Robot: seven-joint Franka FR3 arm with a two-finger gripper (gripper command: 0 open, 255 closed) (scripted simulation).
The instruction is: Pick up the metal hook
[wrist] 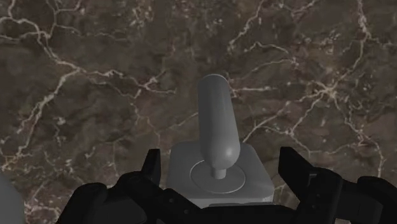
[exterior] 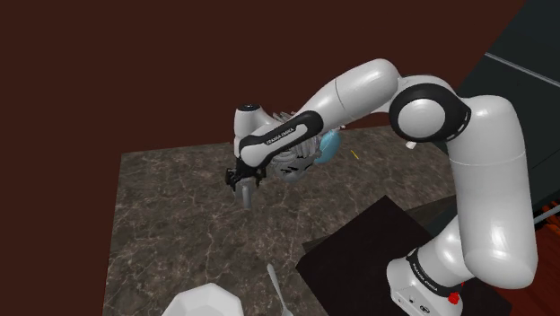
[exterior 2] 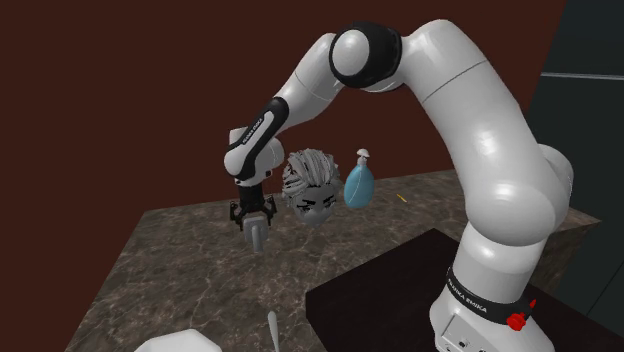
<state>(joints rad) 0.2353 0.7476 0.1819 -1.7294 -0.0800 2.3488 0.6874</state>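
The pincer (exterior: 245, 187) hangs just left of the middle of the shoulder view, over the marbled desk (exterior: 170, 215), and pinches the grey metal hook (wrist: 216, 121). In the wrist view its two black fingers (wrist: 153, 175) sit close against the hook's square base, and the rounded peg points away from the hand toward the stone. I judge the lift to be the step in hand. The hook looks clear of the desk, though by how much I cannot tell. To do it well, hold the squeeze firm and rise straight with no twist at the wrist: the grip is on the base alone, and the smooth peg offers nothing to catch if it slips. In the second exterior view a grey-haired head model (exterior 2: 310, 195) and a blue spray bottle (exterior 2: 358, 185) are just right of the pincer, toward the desk's back edge, so a swing that way risks a knock. The frame's left shows dark red wall above the stone. A white object (exterior: 206, 301) and a slim grey utensil (exterior: 278, 287) lie at the bottom of the shoulder view, well apart from the pincer.
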